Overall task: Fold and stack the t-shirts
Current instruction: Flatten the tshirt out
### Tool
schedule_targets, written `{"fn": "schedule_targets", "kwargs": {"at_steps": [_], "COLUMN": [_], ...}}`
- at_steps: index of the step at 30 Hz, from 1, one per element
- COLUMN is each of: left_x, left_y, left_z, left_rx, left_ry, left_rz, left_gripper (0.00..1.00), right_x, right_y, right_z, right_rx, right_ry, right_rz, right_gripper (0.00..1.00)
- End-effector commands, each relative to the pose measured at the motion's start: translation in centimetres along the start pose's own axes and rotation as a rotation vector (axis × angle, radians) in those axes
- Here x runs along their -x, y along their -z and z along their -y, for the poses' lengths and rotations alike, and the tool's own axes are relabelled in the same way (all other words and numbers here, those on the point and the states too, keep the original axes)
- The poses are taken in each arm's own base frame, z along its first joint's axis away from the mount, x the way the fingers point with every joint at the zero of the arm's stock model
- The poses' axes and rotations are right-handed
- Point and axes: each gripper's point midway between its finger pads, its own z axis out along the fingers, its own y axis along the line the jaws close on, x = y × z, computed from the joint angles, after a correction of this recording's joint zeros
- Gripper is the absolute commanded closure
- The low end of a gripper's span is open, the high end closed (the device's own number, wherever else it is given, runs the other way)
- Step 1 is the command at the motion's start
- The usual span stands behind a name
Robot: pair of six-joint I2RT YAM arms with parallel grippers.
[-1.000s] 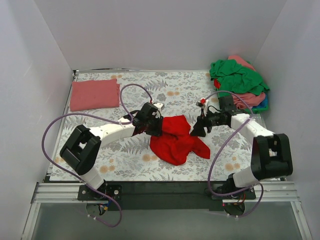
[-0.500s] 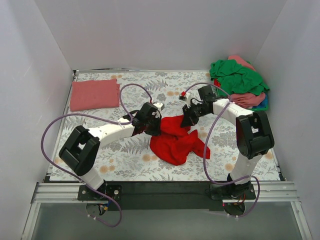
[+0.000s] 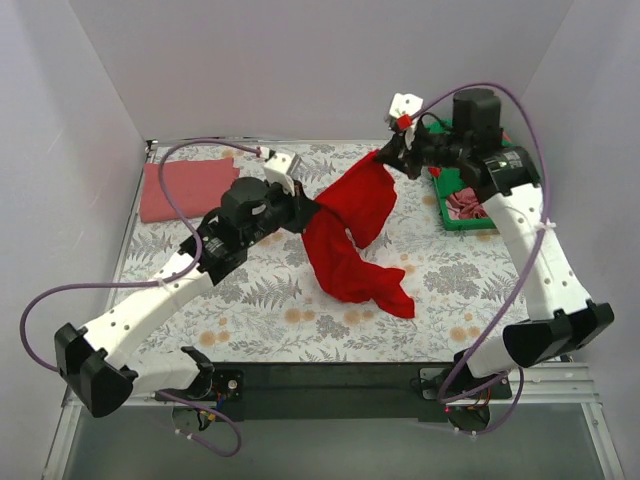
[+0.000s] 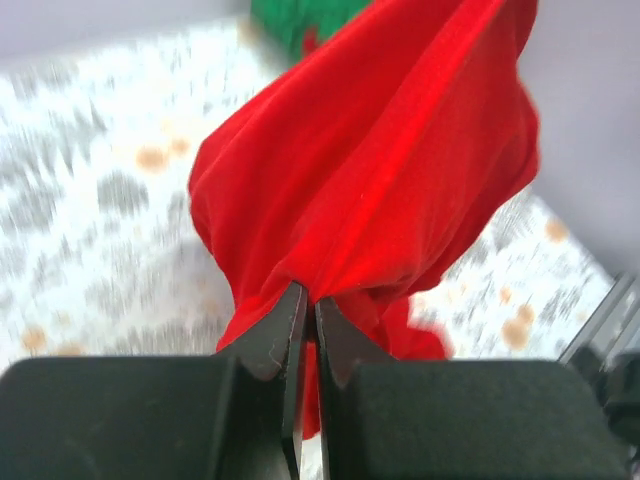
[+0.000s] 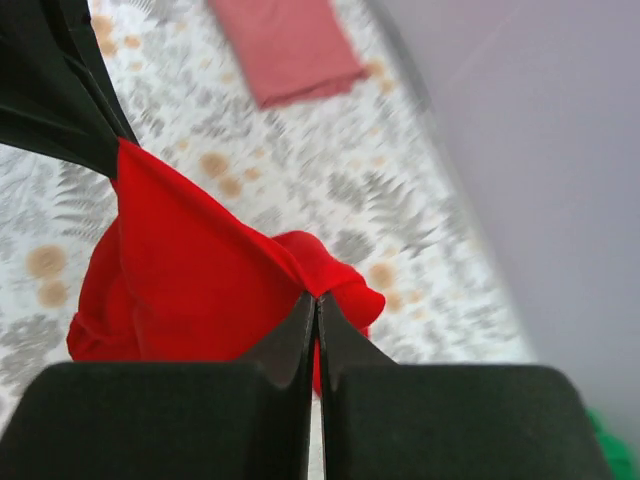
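A bright red t-shirt [image 3: 352,225] hangs stretched in the air between both grippers, and its lower end trails on the floral cloth. My left gripper [image 3: 306,212] is shut on its left edge, the red t-shirt [image 4: 380,170] bunched at the left gripper [image 4: 308,300]. My right gripper [image 3: 386,157] is shut on its upper right corner. In the right wrist view the right gripper [image 5: 317,298] pinches a fold of the red t-shirt [image 5: 190,270]. A folded salmon-pink t-shirt [image 3: 185,188] lies at the back left. The pile of green and pink t-shirts [image 3: 462,207] sits back right, mostly hidden by the right arm.
The floral grey tablecloth [image 3: 250,310] covers the table. White walls close in the back and both sides. Purple cables loop from both arms. The folded salmon-pink t-shirt [image 5: 290,45] and the left gripper's black fingers [image 5: 60,90] show in the right wrist view.
The right gripper has shut on the red t-shirt. Both arms have risen and moved back, lifting the shirt off the table and stretching it between them.
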Motion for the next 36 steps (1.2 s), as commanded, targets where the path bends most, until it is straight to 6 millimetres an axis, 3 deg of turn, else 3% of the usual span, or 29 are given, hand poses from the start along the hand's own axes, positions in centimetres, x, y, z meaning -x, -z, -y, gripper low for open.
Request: {"fn": "schedule_targets", "kwargs": {"at_steps": [1,3,4,8,10,14,19,24,27,30,31,36], "left_x": [8.7,12.4,13.5,18.8,20.8,22.2,21.1,18.4,16.4,13.7,12.6,9.1], "left_y": [3.0,4.9,5.5,8.6,9.8,10.7,10.4,9.2,8.8,9.1,9.1,10.3], "left_z": [1.9,3.0,3.3,4.7,5.1,4.7,4.0,3.7,4.2,5.5,6.2,9.2], "left_rx": [-0.027,-0.046,-0.051,-0.063,-0.061,-0.024,-0.002,-0.021,-0.068,-0.174,-0.224,-0.43], "left_ry": [-0.071,-0.086,-0.091,-0.132,-0.158,-0.191,-0.199,-0.203,-0.199,-0.181,-0.175,-0.114], "left_rz": [0.228,0.316,0.343,0.477,0.527,0.567,0.549,0.493,0.444,0.376,0.343,0.224], "left_gripper": [1.0,1.0,1.0,1.0,1.0,1.0,1.0,1.0,1.0,1.0,1.0,1.0], "right_x": [6.2,8.8,11.4,15.7,16.4,16.0,15.7,14.6,13.5,12.0,11.3,11.7], "right_y": [3.8,5.5,7.2,10.6,11.5,11.6,11.9,11.8,11.4,11.3,11.4,14.1], "right_z": [2.0,2.6,3.1,4.4,4.6,4.2,3.3,2.5,0.6,-2.3,-2.7,-3.3], "right_rx": [-0.138,-0.196,-0.259,-0.41,-0.449,-0.439,-0.425,-0.39,-0.299,-0.179,-0.163,-0.197], "right_ry": [0.199,0.253,0.288,0.343,0.347,0.329,0.321,0.304,0.306,0.342,0.345,0.351], "right_rz": [0.068,0.105,0.14,0.214,0.224,0.222,0.223,0.209,0.198,0.177,0.16,0.172], "right_gripper": [0.99,0.99,0.99,0.99,0.99,0.99,0.99,0.99,0.99,0.99,0.99,0.99]}}
